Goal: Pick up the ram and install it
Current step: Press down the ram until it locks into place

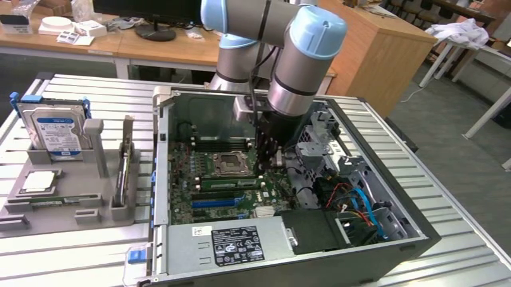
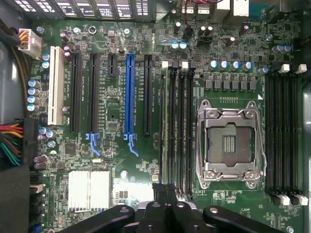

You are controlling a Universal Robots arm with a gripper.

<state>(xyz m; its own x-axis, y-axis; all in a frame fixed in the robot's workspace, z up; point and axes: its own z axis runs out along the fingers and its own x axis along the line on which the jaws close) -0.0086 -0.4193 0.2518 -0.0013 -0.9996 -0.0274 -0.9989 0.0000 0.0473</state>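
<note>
As the arm reaches down into the open black tower case (image 1: 399, 239), we note the gripper (image 2: 165, 190) with its two dark fingers closed right together. Its tips sit over the bank of long black memory slots (image 2: 183, 126) just beside the square silver processor socket (image 2: 229, 145).

The ram, a long thin green circuit-board stick (image 2: 165, 126), stands edge-on in the slot of that bank farthest from the socket, parallel to the socket's side. The fingertips are at one end of the stick. We cannot tell whether they pinch its edge or only bear on it, because the tips hide the contact.

We read the step in hand as seating the ram. Our notes on doing it well are judgements:
- Push straight down in line with the slot. A lean toward the socket would likely bind the board.
- Keep the tips centred on the thin top edge, since a slip would land them on the neighbouring slot.
- Load one end lightly, or the stick may go in skewed. The end away from the fingers should sink evenly too.
- Watch the small white latch tab (image 2: 165, 63) at the far end of the slot. We would take its closing against the stick as the sign of a full seat.
</note>
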